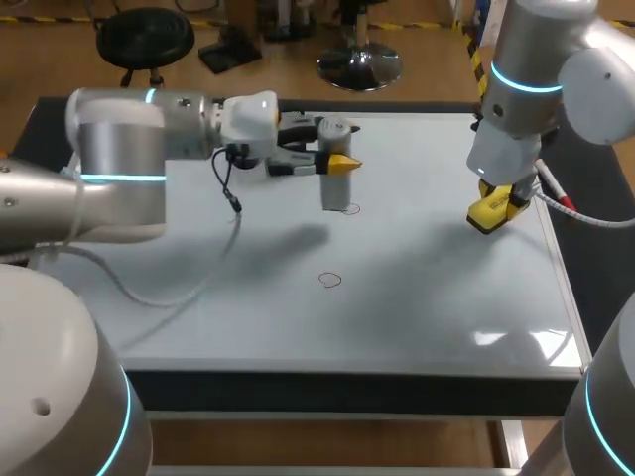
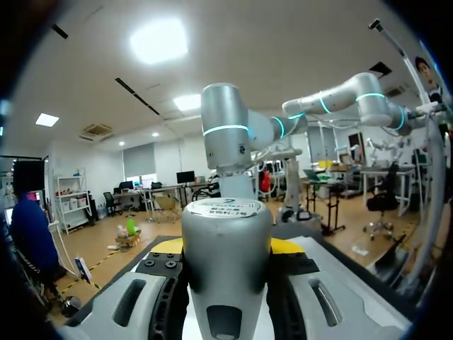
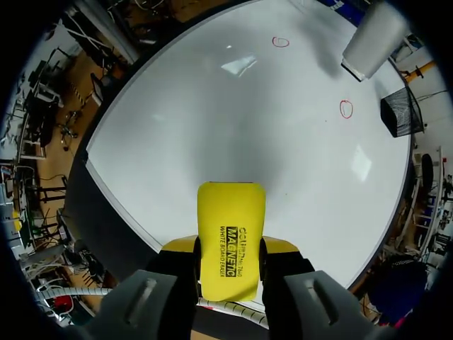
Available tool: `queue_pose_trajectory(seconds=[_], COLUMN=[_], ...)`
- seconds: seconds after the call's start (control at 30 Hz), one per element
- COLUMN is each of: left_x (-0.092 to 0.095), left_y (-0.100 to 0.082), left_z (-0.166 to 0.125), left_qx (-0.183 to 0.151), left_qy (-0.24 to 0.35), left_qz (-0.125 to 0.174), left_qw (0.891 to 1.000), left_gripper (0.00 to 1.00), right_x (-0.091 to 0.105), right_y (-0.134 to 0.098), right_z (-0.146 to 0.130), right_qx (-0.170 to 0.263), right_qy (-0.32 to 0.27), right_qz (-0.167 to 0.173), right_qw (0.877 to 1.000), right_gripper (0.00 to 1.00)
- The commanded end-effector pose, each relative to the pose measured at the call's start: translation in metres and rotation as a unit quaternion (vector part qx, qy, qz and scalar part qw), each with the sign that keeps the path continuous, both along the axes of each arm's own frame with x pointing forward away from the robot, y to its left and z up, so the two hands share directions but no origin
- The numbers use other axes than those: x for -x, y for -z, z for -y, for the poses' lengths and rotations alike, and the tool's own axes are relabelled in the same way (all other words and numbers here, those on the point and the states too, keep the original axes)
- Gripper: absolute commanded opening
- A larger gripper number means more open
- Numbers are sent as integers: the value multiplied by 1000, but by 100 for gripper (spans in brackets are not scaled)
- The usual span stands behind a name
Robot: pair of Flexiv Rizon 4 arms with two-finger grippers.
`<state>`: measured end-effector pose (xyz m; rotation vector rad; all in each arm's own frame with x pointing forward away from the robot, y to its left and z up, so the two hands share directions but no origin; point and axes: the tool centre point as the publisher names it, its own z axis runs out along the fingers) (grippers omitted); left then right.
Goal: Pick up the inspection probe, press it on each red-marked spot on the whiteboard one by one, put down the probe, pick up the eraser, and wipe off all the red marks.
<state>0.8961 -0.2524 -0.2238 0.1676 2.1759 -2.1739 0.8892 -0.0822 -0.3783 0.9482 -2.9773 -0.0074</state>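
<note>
My left gripper (image 1: 342,162) reaches over the whiteboard (image 1: 427,288) from the left and is shut on the grey inspection probe (image 1: 335,188), which stands upright. The probe's lower end is right beside one red ring (image 1: 349,208); contact cannot be told. A second red ring (image 1: 329,280) lies nearer the front. In the left wrist view the probe (image 2: 226,262) fills the gap between the yellow fingertips (image 2: 287,246). My right gripper (image 1: 493,213) hangs over the board's right side, shut on the yellow eraser (image 3: 231,237). Ahead of it show both red rings (image 3: 281,42) (image 3: 346,108) and the probe (image 3: 373,39).
The whiteboard covers nearly the whole tabletop, with a dark rim (image 1: 347,387) at the front. A black cable (image 1: 230,193) dangles from my left wrist above the board's left part.
</note>
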Motion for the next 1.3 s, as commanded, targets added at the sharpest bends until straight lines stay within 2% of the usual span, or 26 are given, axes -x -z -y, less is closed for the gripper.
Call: queue_pose_trajectory(seconds=[0.03,0.57,1.3], left_x=[-14,-35,-43], left_y=[9,33,51], left_z=[12,19,25], left_qx=[-1,-14,-19], left_qy=[54,74,79], left_qz=[-4,-28,-45], left_qw=[999,997,996], left_gripper=[0,0,0], right_x=[0,0,0], right_y=[0,0,0], right_z=[0,0,0], right_qx=[1,1,1], right_qy=[-1,-1,-1], right_qz=[0,0,0], right_qw=[1000,1000,1000], right_gripper=[0,0,0])
